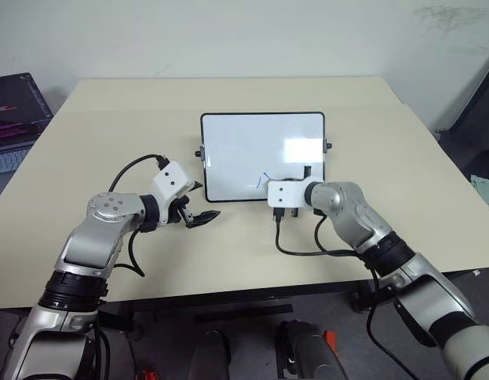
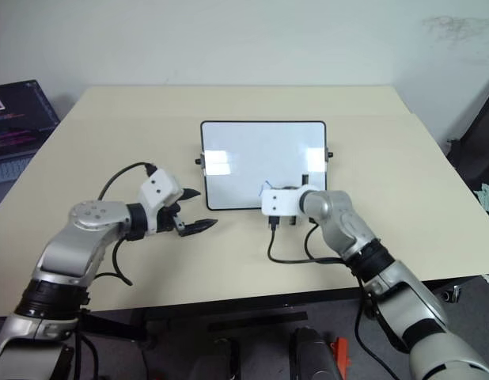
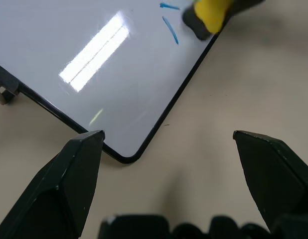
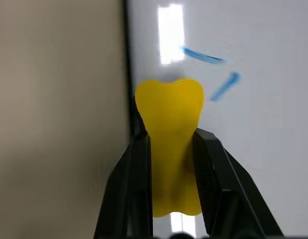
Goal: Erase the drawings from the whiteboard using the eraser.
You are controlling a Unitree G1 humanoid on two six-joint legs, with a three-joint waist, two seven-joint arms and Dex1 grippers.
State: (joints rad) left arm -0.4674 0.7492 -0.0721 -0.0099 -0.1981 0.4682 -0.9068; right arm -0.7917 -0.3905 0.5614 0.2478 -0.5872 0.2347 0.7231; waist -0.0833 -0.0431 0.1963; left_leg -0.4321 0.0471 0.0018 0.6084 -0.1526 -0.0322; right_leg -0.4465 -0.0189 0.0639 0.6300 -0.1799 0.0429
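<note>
From the head views, the whiteboard (image 1: 263,156) is standing mid-table (image 1: 110,111), the right gripper (image 1: 270,188) reaching to its lower edge and the left gripper (image 1: 195,217) hovering near its lower-left corner. In the left wrist view its fingers (image 3: 69,179) are spreading wide (nothing between them). In the right wrist view the eraser (image 4: 170,142) is sitting clenched between black fingers (image 4: 136,184), just beside the drawings (image 4: 214,72).

The yellow eraser (image 4: 169,129) sits at the whiteboard's (image 1: 244,142) lower edge beside two blue drawings (image 4: 214,69).
</note>
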